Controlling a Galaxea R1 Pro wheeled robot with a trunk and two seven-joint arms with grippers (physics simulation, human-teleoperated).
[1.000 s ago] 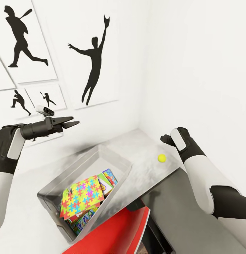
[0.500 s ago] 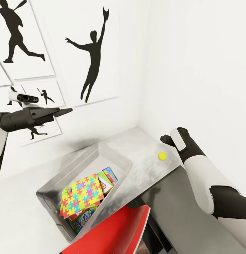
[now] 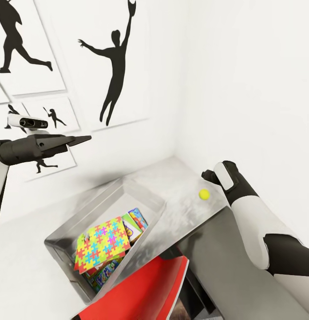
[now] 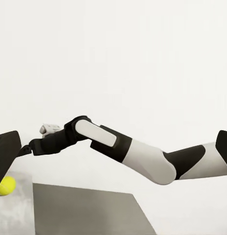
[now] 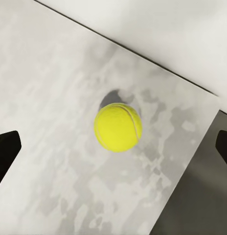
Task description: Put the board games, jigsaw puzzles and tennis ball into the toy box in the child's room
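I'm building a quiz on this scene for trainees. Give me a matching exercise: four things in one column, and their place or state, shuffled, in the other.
Things:
1. tennis ball
2. jigsaw puzzle
3. left end effector
4. right end effector

Places or states:
A. raised in front of the wall prints
B. lying on top inside the toy box
C. open, fingers either side of the ball, not touching
D. on the bare table, beside the box

Pairs: 1-D, 2-B, 3-A, 4-C
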